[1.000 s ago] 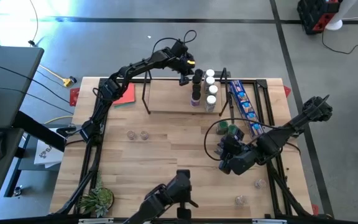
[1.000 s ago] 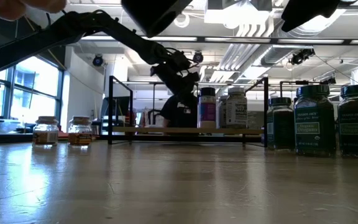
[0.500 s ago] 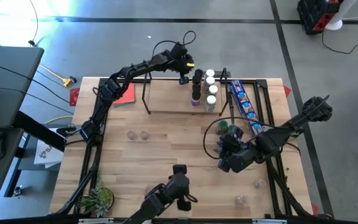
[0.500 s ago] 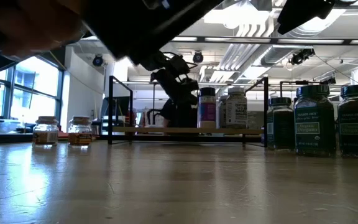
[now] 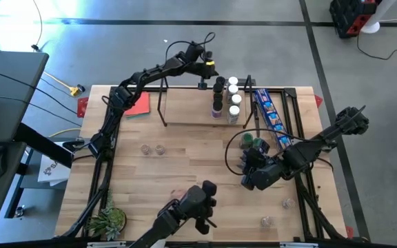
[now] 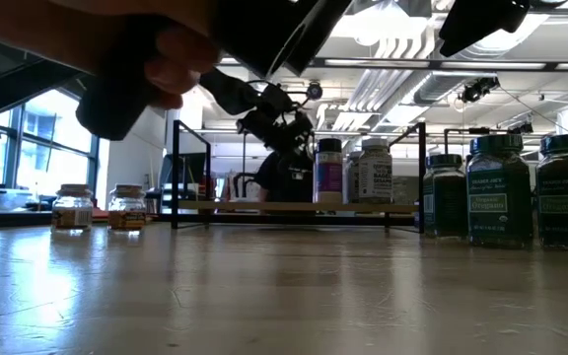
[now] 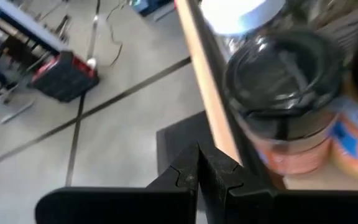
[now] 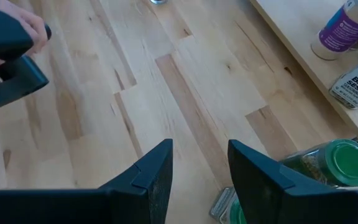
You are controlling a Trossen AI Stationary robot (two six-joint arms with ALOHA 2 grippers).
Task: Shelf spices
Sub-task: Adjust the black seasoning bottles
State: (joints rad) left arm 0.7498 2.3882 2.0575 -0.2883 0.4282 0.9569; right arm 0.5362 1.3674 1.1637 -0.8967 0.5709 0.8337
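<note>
The shelf (image 5: 198, 114) is a low light-wood rack with black uprights at the table's far side. Several spice jars stand on its right end, among them a black-lidded jar (image 5: 218, 84) (image 7: 284, 112), white-lidded ones (image 5: 233, 83) and a purple-labelled one (image 6: 328, 173). My left gripper (image 5: 202, 83) (image 7: 199, 168) is shut and hovers at the shelf's far edge, just left of the black-lidded jar. My right gripper (image 5: 248, 170) (image 8: 201, 155) stands open over the table's right half with nothing between its fingers. Green-lidded jars (image 5: 252, 144) (image 8: 337, 160) stand on the table beside it.
Two small jars (image 5: 152, 149) stand on the table left of centre, and two more (image 5: 277, 212) near the right front corner. A blue snack packet (image 5: 268, 113) lies right of the shelf and a red card (image 5: 138, 105) left of it. A person's hand holds a dark device (image 5: 195, 204) at the near edge.
My left gripper has rolled about its own pointing line beside the black-lidded jar and has stayed shut. The person's hand with the dark device has come farther in over the near edge, and now covers the low view's upper left.
</note>
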